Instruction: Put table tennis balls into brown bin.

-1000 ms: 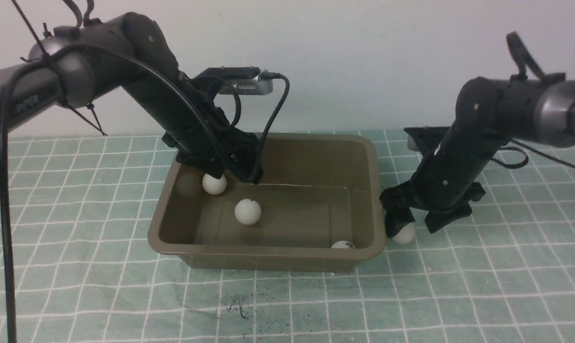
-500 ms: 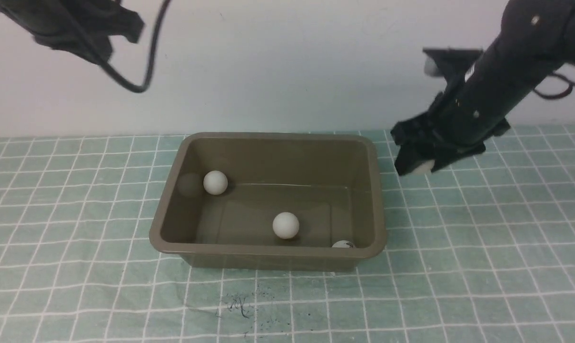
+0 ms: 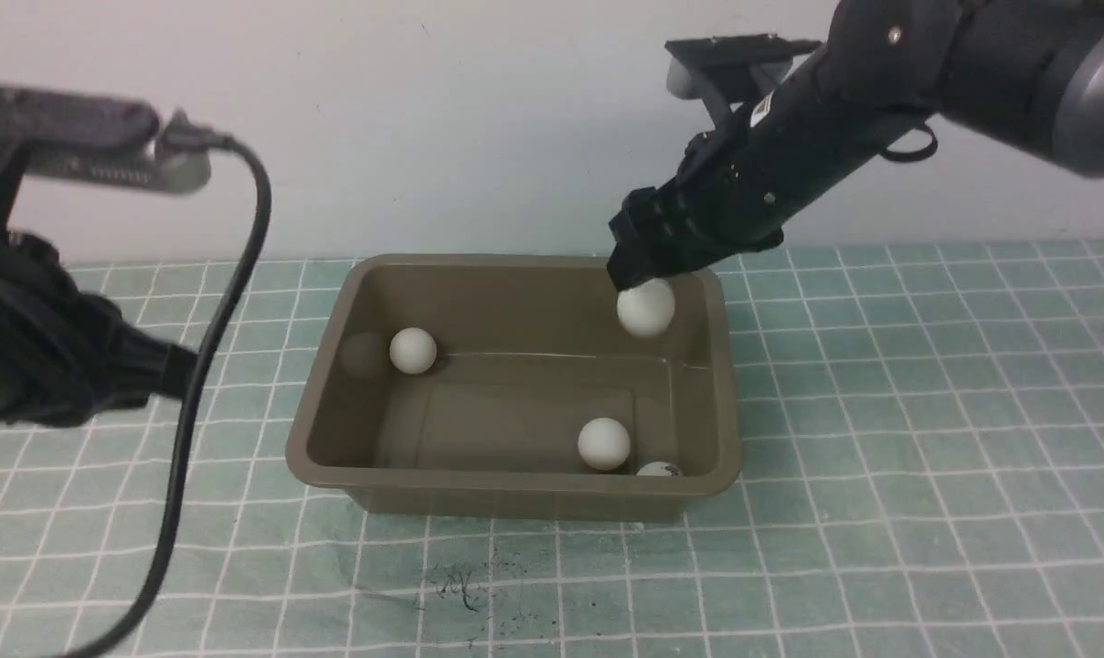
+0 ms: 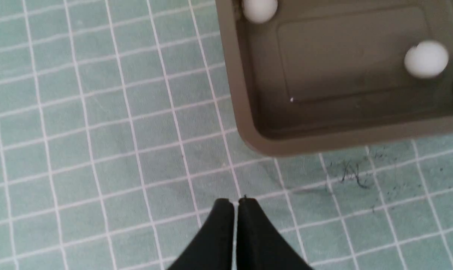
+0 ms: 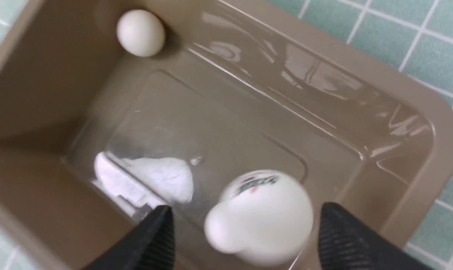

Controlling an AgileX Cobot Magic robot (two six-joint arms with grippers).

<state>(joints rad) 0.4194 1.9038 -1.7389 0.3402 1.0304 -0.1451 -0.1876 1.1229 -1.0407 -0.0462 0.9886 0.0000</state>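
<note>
Green grid cloth [image 3: 881, 457] covers the table; pale wall behind. Brown bin [image 3: 515, 480] at centre.

Front view: three table tennis balls lie inside: far-left ball [image 3: 413, 351], near-right ball [image 3: 603, 444], and corner ball [image 3: 659, 470] half hidden by the rim. Right arm angles down over the far right corner, with the fourth ball [image 3: 645, 307] just under the right tool [image 3: 652, 270].

Right wrist view alone shows the jaws spread, that ball blurred between them and clear of both.

Left wrist view: left tool [image 4: 236, 202] closed, fingertips together, over cloth near a bin corner.

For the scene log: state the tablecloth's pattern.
Pale green tablecloth with white grid lines; clearest in the left wrist view.
</note>
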